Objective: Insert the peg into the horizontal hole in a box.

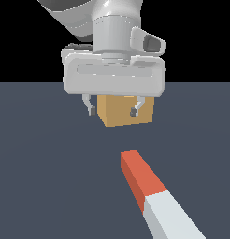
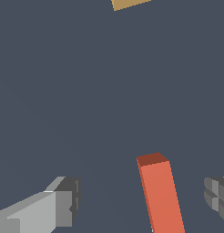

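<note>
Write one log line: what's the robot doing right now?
stage: reaching | hand: open, empty, above floor | peg: lying flat, ungrasped | box: beyond peg

The box [image 1: 125, 111] looks like smooth tan card or wood, flat and not shiny at all. The peg [image 1: 156, 198] is smooth too, like painted plastic. Its red half is dull, and its white half is a bit paler on top, with no sparkle. The floor [image 1: 51, 186] is a plain dark blue-grey sheet, soft-looking and matt, with no bumps or marks. The gripper [image 1: 114, 111] has a pale grey body that looks like smooth plastic with a gentle shine. Its fingertips [image 2: 68, 200] are darker grey and dull, like rubber.
</note>
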